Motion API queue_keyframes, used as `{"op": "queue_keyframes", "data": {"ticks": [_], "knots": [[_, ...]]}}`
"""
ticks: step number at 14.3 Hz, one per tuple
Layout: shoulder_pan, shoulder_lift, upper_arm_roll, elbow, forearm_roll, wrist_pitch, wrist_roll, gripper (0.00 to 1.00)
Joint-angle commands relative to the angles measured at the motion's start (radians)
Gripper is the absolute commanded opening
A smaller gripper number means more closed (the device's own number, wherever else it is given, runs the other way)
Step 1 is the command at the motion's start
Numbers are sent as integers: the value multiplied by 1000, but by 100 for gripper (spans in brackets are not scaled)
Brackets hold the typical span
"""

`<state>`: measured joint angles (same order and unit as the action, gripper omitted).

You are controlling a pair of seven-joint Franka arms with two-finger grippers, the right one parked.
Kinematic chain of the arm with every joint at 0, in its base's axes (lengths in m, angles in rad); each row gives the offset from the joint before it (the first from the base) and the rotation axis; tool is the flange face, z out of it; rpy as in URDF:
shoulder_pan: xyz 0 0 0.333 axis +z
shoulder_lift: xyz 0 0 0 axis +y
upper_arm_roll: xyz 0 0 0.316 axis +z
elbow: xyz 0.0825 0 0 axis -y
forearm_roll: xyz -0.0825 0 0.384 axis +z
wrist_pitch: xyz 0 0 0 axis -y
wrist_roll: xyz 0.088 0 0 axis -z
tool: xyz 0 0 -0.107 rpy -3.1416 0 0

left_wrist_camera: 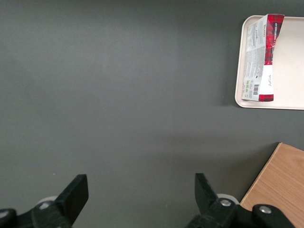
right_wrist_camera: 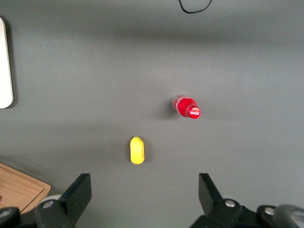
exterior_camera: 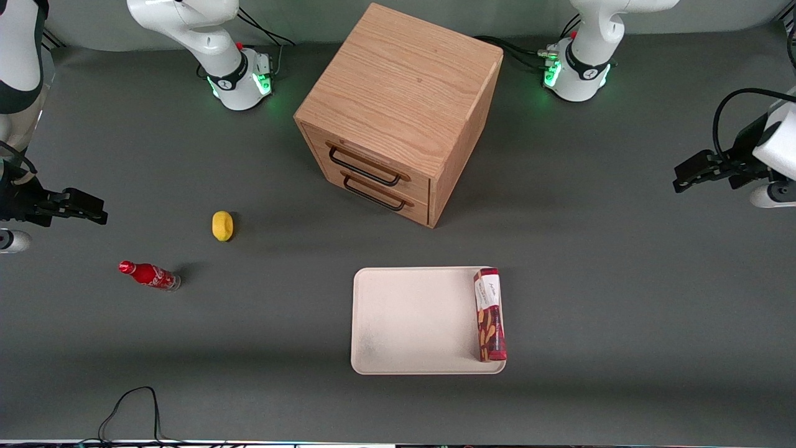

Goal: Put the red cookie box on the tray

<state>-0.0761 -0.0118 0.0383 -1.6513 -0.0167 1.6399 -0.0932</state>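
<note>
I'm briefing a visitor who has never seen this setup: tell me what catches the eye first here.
The wooden drawer cabinet dominates the middle of the table. Nearer the front camera, the red cookie box lies on the cream tray, along its edge toward the working arm. The left gripper hangs open, away from the tray, holding nothing.

Grey table (exterior_camera: 591,261) — oak drawer cabinet (exterior_camera: 398,112) (two handles).
</note>
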Motion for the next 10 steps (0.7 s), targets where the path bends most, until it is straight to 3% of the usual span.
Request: {"op": "queue_keyframes", "data": {"ticks": [1,10], "knots": [[-4,-30,5,-19,-2,-25,33,100],[-4,-28,8,-18,0,-38,61,100]]}}
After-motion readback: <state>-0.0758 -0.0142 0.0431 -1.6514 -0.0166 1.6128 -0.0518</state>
